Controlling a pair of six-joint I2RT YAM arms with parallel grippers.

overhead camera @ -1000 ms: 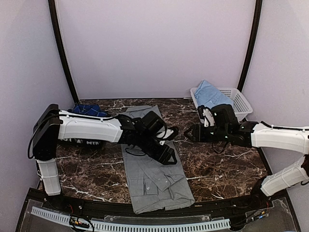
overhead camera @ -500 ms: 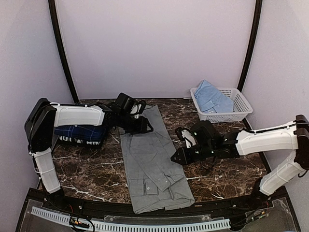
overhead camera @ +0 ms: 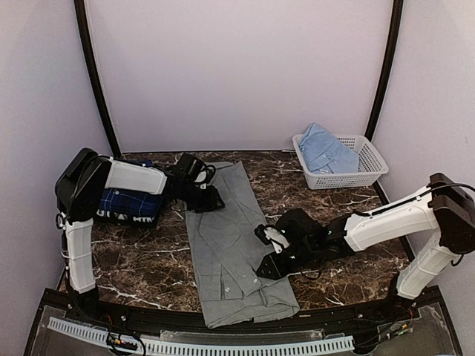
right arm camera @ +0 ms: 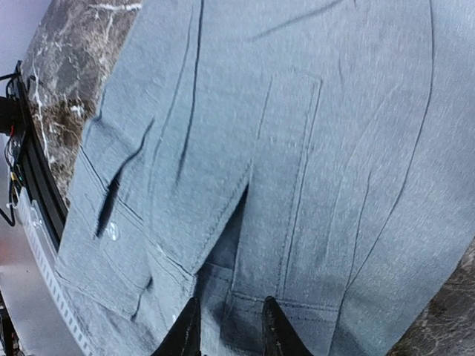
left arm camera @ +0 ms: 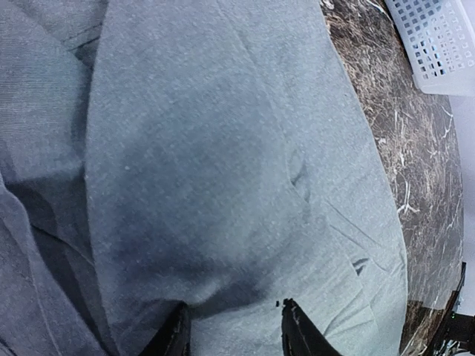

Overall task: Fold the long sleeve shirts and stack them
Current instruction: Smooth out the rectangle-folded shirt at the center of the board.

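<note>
The grey shirt [left arm camera: 223,148] fills nearly the whole left wrist view, lying flat with long soft folds running up its left side and a few small creases near its right edge. At the bottom, the left gripper [left arm camera: 234,335] shows two dark fingertips [left arm camera: 177,338] standing apart, with grey cloth in the gap between them and a shadow just above. Dark veined marble table [left arm camera: 415,170] borders the shirt on the right. A corner of a white lattice basket [left arm camera: 441,37] sits on the table at the upper right, apart from the shirt.
</note>
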